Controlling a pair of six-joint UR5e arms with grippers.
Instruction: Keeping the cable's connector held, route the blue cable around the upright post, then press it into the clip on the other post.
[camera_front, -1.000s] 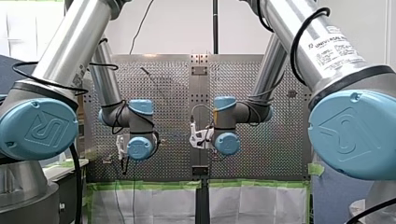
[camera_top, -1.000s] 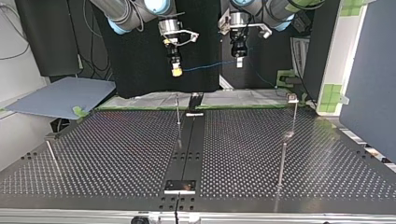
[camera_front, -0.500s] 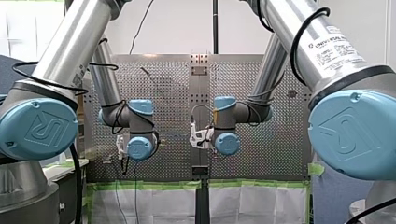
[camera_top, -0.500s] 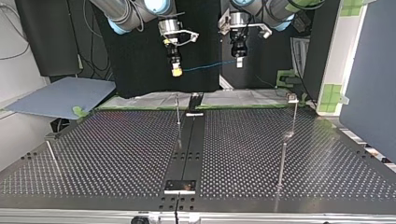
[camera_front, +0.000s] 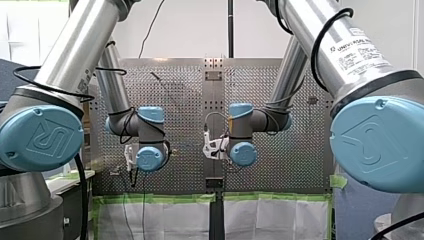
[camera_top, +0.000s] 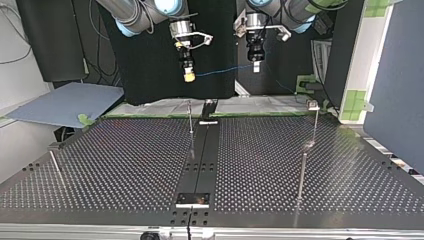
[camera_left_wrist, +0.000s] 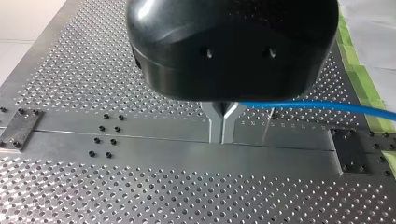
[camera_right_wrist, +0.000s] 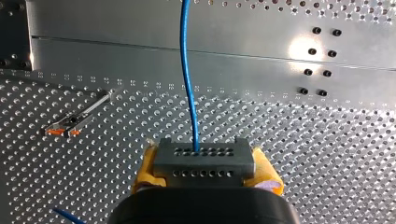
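Note:
In the right wrist view my right gripper (camera_right_wrist: 205, 176) has its yellow pads shut on a grey multi-hole connector (camera_right_wrist: 203, 156), and the blue cable (camera_right_wrist: 188, 79) runs straight ahead out of it. In the left wrist view my left gripper (camera_left_wrist: 222, 139) has its metal fingers pressed together, with the blue cable (camera_left_wrist: 317, 104) leaving sideways from their base. In the top view both grippers hang high above the table's far edge. My right gripper (camera_top: 188, 75) is at the left and my left gripper (camera_top: 256, 66) at the right, with the blue cable (camera_top: 220, 71) stretched between them.
A thin upright post (camera_top: 190, 120) stands near the centre rail (camera_top: 202, 155) of the perforated table. A taller post (camera_top: 302, 167) topped by a small clip (camera_top: 313, 105) stands at the top view's right, and a short post (camera_top: 55, 161) at its left. Green tape edges the far side.

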